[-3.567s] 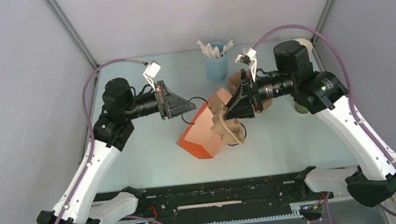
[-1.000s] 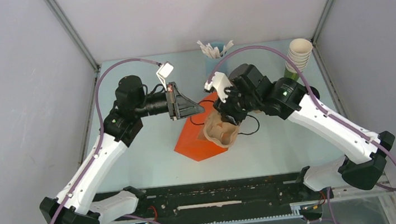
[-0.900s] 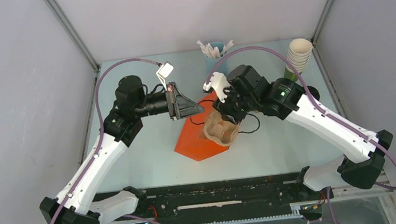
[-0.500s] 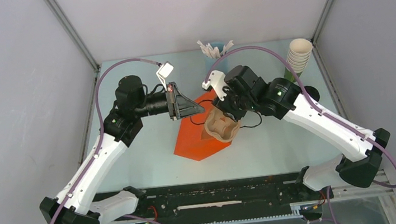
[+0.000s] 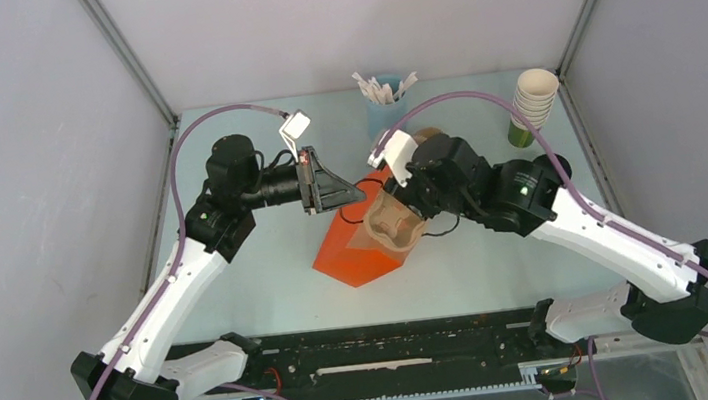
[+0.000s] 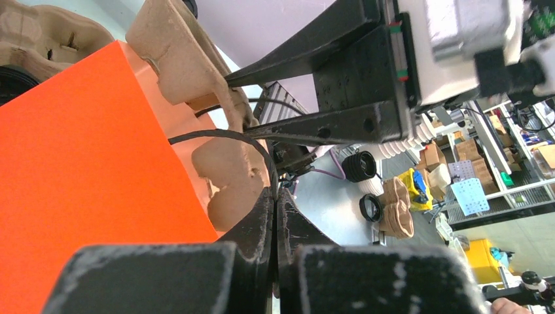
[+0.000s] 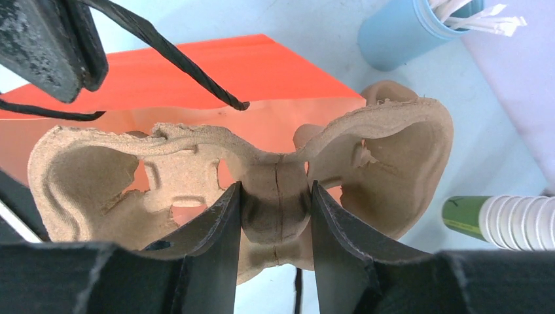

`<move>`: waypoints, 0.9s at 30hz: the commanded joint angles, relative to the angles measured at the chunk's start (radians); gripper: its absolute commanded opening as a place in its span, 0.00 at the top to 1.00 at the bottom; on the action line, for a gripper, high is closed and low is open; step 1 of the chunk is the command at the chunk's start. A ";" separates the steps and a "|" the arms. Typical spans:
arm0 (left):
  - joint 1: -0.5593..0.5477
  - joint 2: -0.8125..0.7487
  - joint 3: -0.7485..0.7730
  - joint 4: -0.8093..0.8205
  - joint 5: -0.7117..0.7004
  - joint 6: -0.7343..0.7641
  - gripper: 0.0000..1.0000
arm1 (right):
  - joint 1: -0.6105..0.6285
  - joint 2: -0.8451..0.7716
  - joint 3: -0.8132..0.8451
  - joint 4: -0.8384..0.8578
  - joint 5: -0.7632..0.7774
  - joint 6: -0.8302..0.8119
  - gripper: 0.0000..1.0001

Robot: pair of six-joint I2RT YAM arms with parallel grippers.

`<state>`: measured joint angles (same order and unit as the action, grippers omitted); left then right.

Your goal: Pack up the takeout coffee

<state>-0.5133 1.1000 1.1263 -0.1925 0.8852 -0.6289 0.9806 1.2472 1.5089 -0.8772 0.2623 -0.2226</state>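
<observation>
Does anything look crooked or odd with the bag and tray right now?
Yes. The orange bag is tipped over, held by one handle in the left end effector. The cardboard tray in the right end effector sits tilted at its mouth, hollows empty.

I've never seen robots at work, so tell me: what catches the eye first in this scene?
A bright orange paper bag sits mid-table, its black handle pinched by the left gripper. The right gripper clamps the central ridge of a brown pulp cup carrier, held at the bag's open top. At the back right is a stack of paper cups.
</observation>
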 commanded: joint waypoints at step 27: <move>-0.005 0.023 0.038 0.092 -0.151 -0.124 1.00 | 0.193 0.050 -0.118 0.168 0.101 0.214 0.69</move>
<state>-0.5140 1.1069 1.1263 -0.1608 0.7319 -0.7174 1.1450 1.3251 1.4124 -0.7921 0.3546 -0.0933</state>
